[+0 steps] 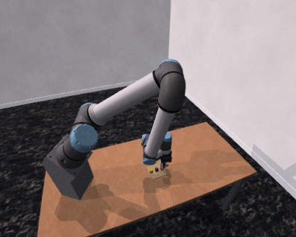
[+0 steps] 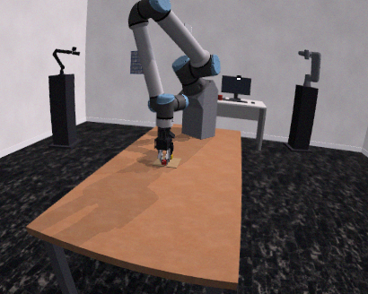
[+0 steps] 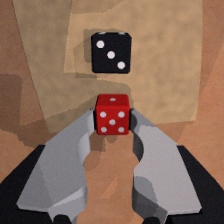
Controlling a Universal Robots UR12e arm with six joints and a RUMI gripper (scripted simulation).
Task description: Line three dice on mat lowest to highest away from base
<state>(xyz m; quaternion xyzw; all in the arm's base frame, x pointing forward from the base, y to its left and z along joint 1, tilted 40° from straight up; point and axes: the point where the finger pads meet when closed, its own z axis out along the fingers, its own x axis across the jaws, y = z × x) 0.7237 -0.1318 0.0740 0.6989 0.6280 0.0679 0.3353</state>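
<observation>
My gripper (image 3: 113,110) is shut on a red die (image 3: 113,114) whose upper face shows five pips. The die is over the near edge of the tan mat in the wrist view. A black die (image 3: 111,52) showing three pips lies flat on the mat just beyond it, apart from it. In the top view the gripper (image 1: 163,164) stands low over the mat (image 1: 157,174), with the red die (image 1: 161,168), the black die (image 1: 156,169) and a yellow die (image 1: 150,170) in a row. The yellow die's number is too small to read. In the exterior view the gripper (image 2: 164,154) is at the mat (image 2: 170,162).
The mat lies mid-table on a brown table top (image 1: 146,173). The robot's grey base (image 1: 68,173) stands at the table's left end. Walls, black pedestals (image 2: 62,109) and a desk with a monitor (image 2: 236,85) stand well away from the table.
</observation>
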